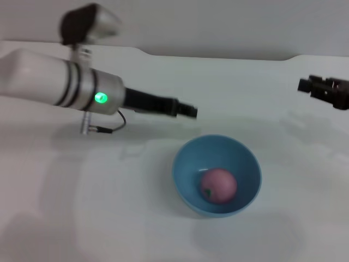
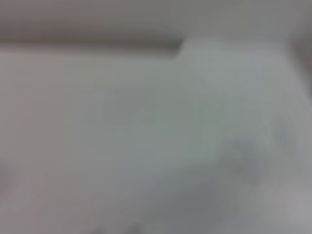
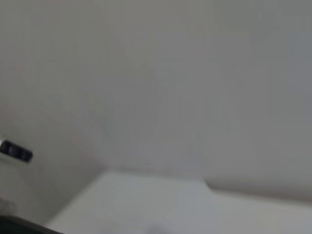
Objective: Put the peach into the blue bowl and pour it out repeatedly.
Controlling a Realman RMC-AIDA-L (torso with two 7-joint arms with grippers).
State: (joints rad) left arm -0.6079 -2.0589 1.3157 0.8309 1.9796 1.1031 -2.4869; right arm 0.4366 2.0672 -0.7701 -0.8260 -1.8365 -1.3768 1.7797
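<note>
- Pink peach sits inside the blue bowl, low against the wall nearest me; the bowl stands upright on the white table.
- My left gripper hangs above the table just behind the bowl's far-left rim, touching nothing. It looks empty, but I cannot tell whether its fingers are parted or closed.
- My right gripper is parked far off at the right edge, also empty; I cannot tell its finger state either.
- I judge the placing step done and the pour is next.
- That calls for gripping the bowl's rim, lifting, and tipping until the peach rolls out.
</note>
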